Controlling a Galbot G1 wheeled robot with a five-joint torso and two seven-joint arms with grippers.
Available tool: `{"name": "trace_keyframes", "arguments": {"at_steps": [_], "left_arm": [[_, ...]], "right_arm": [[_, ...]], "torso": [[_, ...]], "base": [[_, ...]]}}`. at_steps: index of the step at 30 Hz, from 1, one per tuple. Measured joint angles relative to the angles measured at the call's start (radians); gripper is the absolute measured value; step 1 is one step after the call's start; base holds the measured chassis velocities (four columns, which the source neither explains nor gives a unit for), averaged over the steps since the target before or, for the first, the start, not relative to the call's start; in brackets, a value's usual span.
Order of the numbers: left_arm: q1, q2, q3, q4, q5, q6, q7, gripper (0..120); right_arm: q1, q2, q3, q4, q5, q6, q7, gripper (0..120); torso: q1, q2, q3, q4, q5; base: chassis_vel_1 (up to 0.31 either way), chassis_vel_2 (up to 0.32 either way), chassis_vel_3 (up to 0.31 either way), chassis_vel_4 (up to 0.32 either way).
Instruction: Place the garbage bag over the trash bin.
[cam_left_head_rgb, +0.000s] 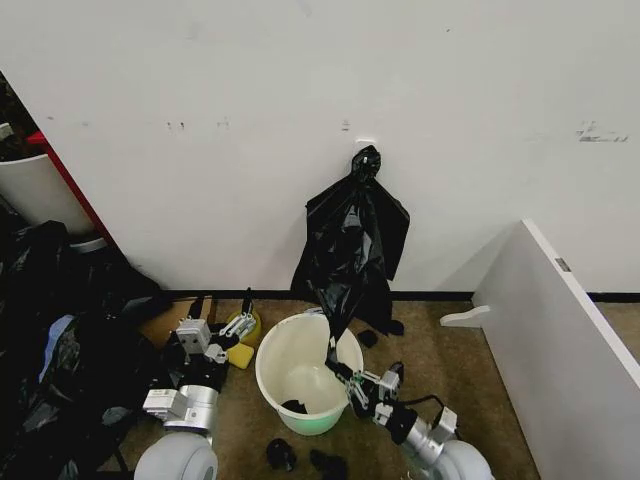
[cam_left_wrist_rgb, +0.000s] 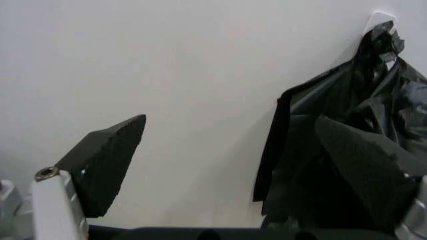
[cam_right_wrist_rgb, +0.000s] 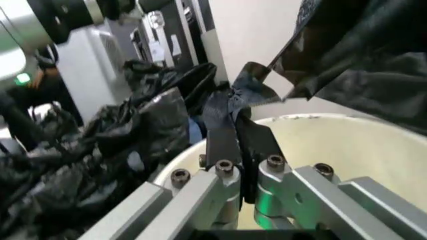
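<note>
Two grippers beside bin (cam_left_head_rgb: 300, 372).
Right gripper (cam_left_head_rgb: 338, 370) clamped on bag (cam_left_head_rgb: 350, 250) above rim; left gripper (cam_left_head_rgb: 243, 322) spread, empty.

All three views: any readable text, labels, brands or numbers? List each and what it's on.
No readable text in any view.
Wall: a few dark scuffs and smudges, not lettering.
Garbage bag, pinched by the right gripper: plain black, no print.
Trash bin: plain cream, no label.
Left gripper, open near the wall: bare metal and black pads, no markings legible.
Green lit spot on equipment, right wrist view: too blurred to tell whether it is a sign.
</note>
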Motion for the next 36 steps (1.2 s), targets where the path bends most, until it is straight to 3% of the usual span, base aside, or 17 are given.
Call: {"name": "trace_keyframes", "arguments": {"at_steps": [7, 13, 18, 21, 22, 24, 28, 34, 36], "left_arm": [[0.003, -0.006, 0.001, 0.0, 0.0, 0.001, 0.0, 100], [-0.001, 0.0, 0.002, 0.003, 0.002, 0.01, -0.001, 100], [-0.007, 0.006, 0.001, 0.002, -0.001, 0.015, -0.002, 100], [-0.009, 0.005, 0.003, 0.002, -0.002, 0.017, -0.002, 100], [-0.009, 0.005, 0.003, 0.002, -0.002, 0.017, -0.002, 100], [-0.007, 0.001, 0.007, 0.002, 0.0, 0.018, -0.003, 100], [-0.003, -0.008, 0.015, 0.002, 0.01, 0.023, -0.002, 100], [0.008, -0.022, 0.015, -0.002, 0.017, 0.027, -0.002, 100], [0.011, -0.023, 0.015, -0.002, 0.018, 0.027, -0.002, 100]], "right_arm": [[0.039, 0.023, 0.01, -0.002, 0.067, 0.031, 0.023, 0], [0.068, 0.031, 0.043, -0.017, 0.084, 0.065, -0.045, 26], [0.071, 0.033, 0.079, -0.024, 0.033, 0.093, -0.076, 41], [0.08, 0.038, 0.075, -0.025, -0.03, 0.111, 0.123, 55], [0.08, 0.038, 0.075, -0.025, -0.03, 0.111, 0.123, 55], [0.101, 0.048, 0.049, -0.03, -0.071, 0.105, 0.335, 64], [0.17, 0.076, 0.002, -0.059, -0.093, 0.062, 0.594, 80], [0.287, 0.115, -0.026, -0.154, -0.181, 0.029, 0.713, 99], [0.301, 0.12, -0.025, -0.174, -0.202, 0.029, 0.726, 99]], "torso": [[0.0, 0.0, 0.0, 0.0001, 0.0001], [0.0, 0.0, 0.0, 0.0001, 0.0001], [0.0, 0.0, 0.0, 0.0, 0.0], [0.0, 0.0, 0.0, -0.0001, 0.0], [0.0, 0.0, 0.0, -0.0001, 0.0], [0.0, 0.0, 0.0, -0.0001, 0.0001], [0.0, 0.0, 0.0, 0.0, 0.0002], [0.0, 0.0, 0.0, 0.0002, 0.0], [0.0, 0.0, 0.0, 0.0003, 0.0]], "base": [[0.0, 0.0, 0.0, 0.0], [0.0, 0.0, 0.0, 0.0], [0.0, 0.0, 0.0, 0.0], [0.0, 0.0, 0.0, 0.0], [0.0, 0.0, 0.0, 0.0], [0.0, 0.0, 0.0, 0.0], [0.0, 0.0, 0.0, 0.0], [0.0, 0.0, 0.0, 0.0], [0.0, 0.0, 0.0, 0.0]]}}
